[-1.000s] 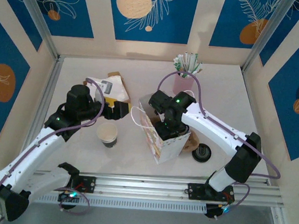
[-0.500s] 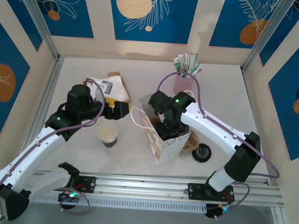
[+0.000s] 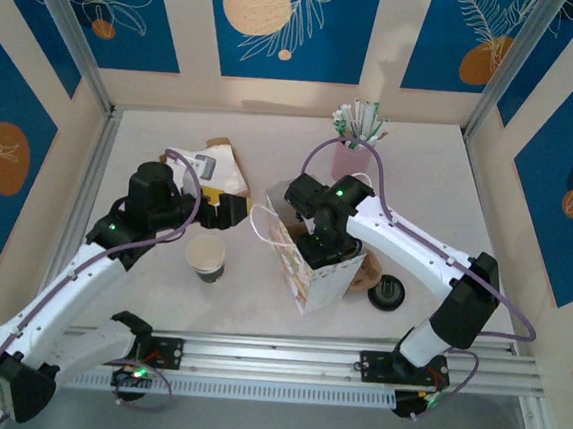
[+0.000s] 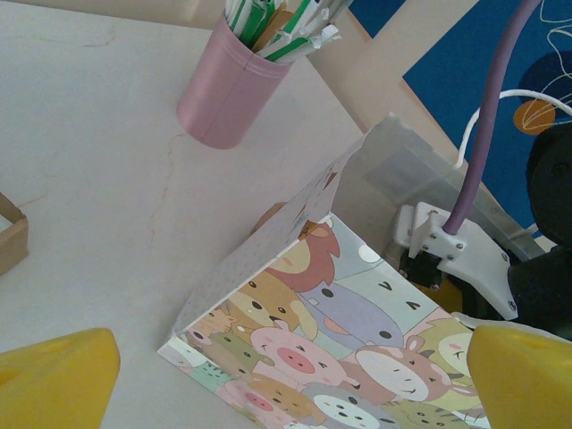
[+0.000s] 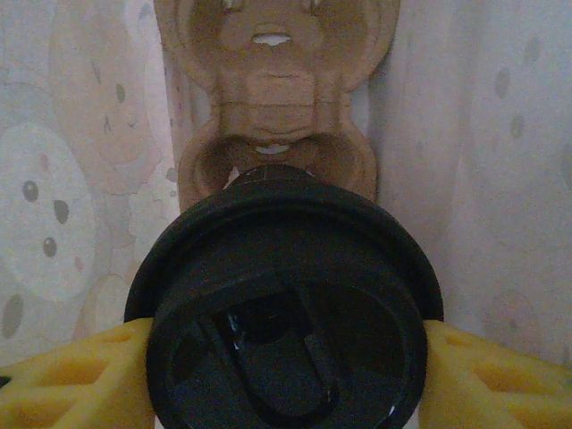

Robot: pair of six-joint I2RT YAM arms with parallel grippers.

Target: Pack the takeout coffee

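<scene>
Left side: the left gripper stands with its jaws wide apart and nothing between them. It faces the near wall of the cartoon-animal paper bag without touching it. A lidless paper cup sits on the table just in front of that arm; it is not ours to pack.

Centre: the bag is upright with its mouth open, and the right gripper is down inside it. In the right wrist view, its yellow fingers press on both sides of the takeout coffee, so the claw is clamped on the black lid itself, above its rim. Beyond the cup lies a brown moulded-pulp cup carrier, one round socket showing just past the lid's rim.

Right side: a loose black lid lies on the table near the bag. A pink cup of straws stands well behind.

Step in hand, as we judge it: seat the cup in the carrier.
- Centre the cup base over the socket before lowering, since it looks slightly short of it.
- Keep the cup plumb and descend slowly.
- Let go only once the base is bedded in, and open no wider than the bag walls allow.
- Lift straight out, clear of the handles.
- The idle left claw could steady the bag rim.
</scene>
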